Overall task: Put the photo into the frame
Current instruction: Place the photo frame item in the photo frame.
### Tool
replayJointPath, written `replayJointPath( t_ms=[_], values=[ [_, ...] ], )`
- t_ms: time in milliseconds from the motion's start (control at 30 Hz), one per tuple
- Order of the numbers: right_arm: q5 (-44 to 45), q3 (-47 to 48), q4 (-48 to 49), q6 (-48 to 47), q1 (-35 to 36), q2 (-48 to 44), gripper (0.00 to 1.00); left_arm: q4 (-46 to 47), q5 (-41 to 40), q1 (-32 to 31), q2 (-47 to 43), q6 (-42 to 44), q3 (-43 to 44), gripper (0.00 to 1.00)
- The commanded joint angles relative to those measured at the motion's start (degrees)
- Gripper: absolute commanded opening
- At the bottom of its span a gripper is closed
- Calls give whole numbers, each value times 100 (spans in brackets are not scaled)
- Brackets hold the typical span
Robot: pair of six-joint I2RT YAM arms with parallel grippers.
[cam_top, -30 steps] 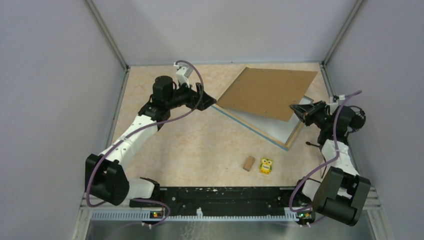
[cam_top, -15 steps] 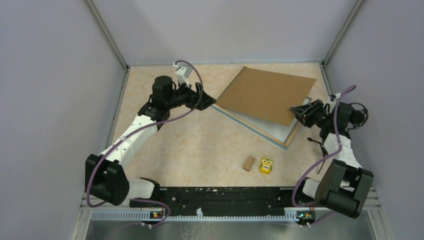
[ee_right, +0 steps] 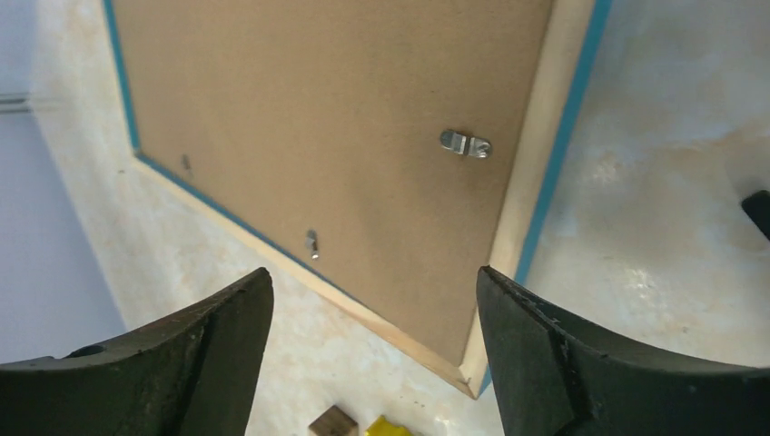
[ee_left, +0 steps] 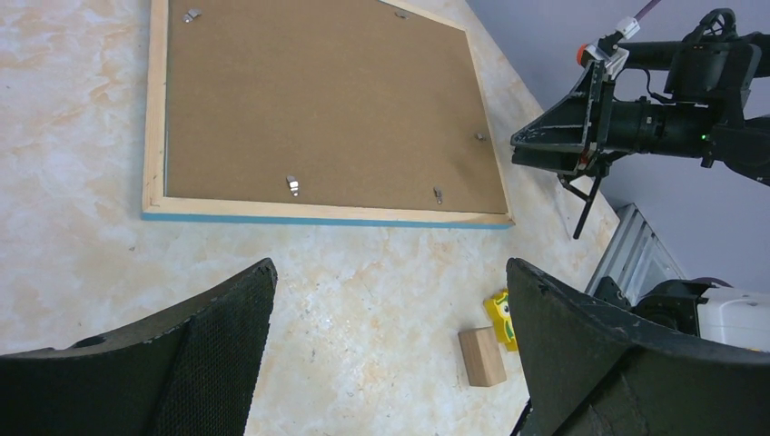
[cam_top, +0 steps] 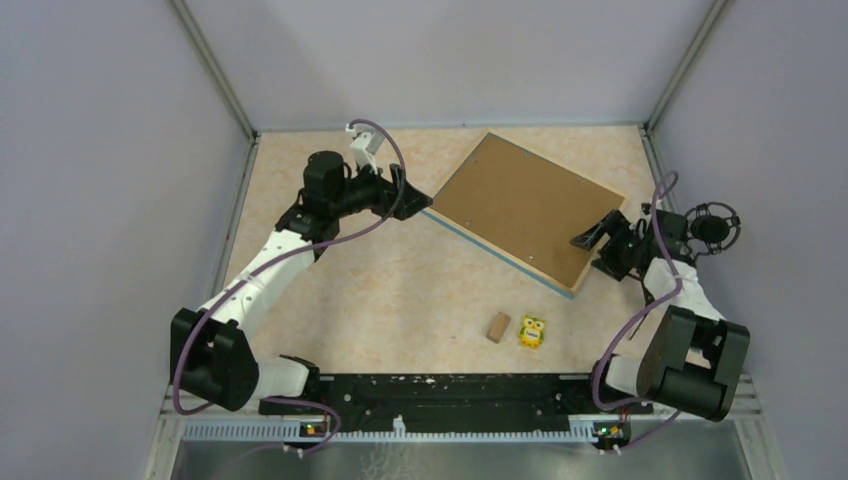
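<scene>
Frame lies face down at the far right of the table, wood rim and blue edge showing. The brown backing board sits flat inside the rim, square to it, with no corner riding up that I can see.

Photo: not visible in any view. If it's in, it's under the board. Can't confirm from here.

Right gripper: jaws well apart, nothing between them. It hovers just off the frame's near-right edge and isn't touching it, fingers pointing at the board. Reads to me as a release pose: board seated, hand clear of it.

Left gripper: jaws as wide as they go, empty. It's parked near the frame's left corner, apart from it, with its camera looking across the board. Looks like standby or a brace position, not a grip.

Turn clips on the board: several visible. The ones I can make out lie on the board, not swung over the rim, so my read is the back isn't locked. They're small, flat metal tabs, so fiddly for these fingers.

Wooden block and yellow toy sit side by side near the front, well apart from the frame. Not in play.

Judgement: insertion is essentially done if the print is underneath. Risk: nudging the frame while pulling away shifts the loose board.
</scene>
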Motion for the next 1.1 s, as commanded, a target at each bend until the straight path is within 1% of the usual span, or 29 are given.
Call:
replayJointPath(
  t_ms=[0,67,100,133,233,300,433,533,633,667,700,733,767,800,833,933,967,1067],
  values=[
    [1123,447,-642,-542,282,-127,83,296,130,25,-46,-59,-32,99],
    [1567,544,-837,-596,410,-201,90,301,146,26,-48,-78,-33,99],
    [1718,595,-932,-616,483,-217,95,306,156,24,-47,-87,-33,99],
    [1810,658,-1027,-648,542,-222,98,310,164,24,-46,-92,-33,99],
    [2087,834,-1261,-738,865,-241,99,319,175,24,-55,-105,-33,99],
    [2366,917,-1313,-781,1202,-276,99,319,168,29,-51,-105,-38,99],
    [2920,1176,-1193,-942,2267,-116,98,326,178,25,-23,-127,-42,99],
    [2653,1403,-782,-1148,2921,312,92,328,188,32,1,-140,-42,99],
    [2193,1722,-387,-1427,3384,963,89,307,141,32,-12,-117,-50,99],
    [2129,1917,-353,-1560,3522,1213,86,303,116,32,-12,-100,-51,99],
    [2097,2125,-361,-1740,3666,1476,75,290,90,32,-7,-85,-51,99],
    [2116,2376,-405,-1958,3820,1727,60,274,73,32,-12,-68,-43,99],
    [2205,2648,-508,-2139,3984,1996,54,261,56,32,-26,-50,-42,99],
    [2311,2919,-640,-2350,4131,2239,52,244,26,34,-41,-33,-34,99],
    [2432,3186,-722,-2553,4277,2456,52,227,-12,40,-53,-8,-26,99],
    [2822,3848,-921,-2931,4656,3078,61,156,-119,66,-103,24,-1,99],
    [2853,4108,-999,-3075,4729,3248,63,127,-166,74,-120,33,7,99],
    [2898,4621,-1173,-3161,4888,3721,63,-67,-393,102,-151,57,72,99]
  ],
)
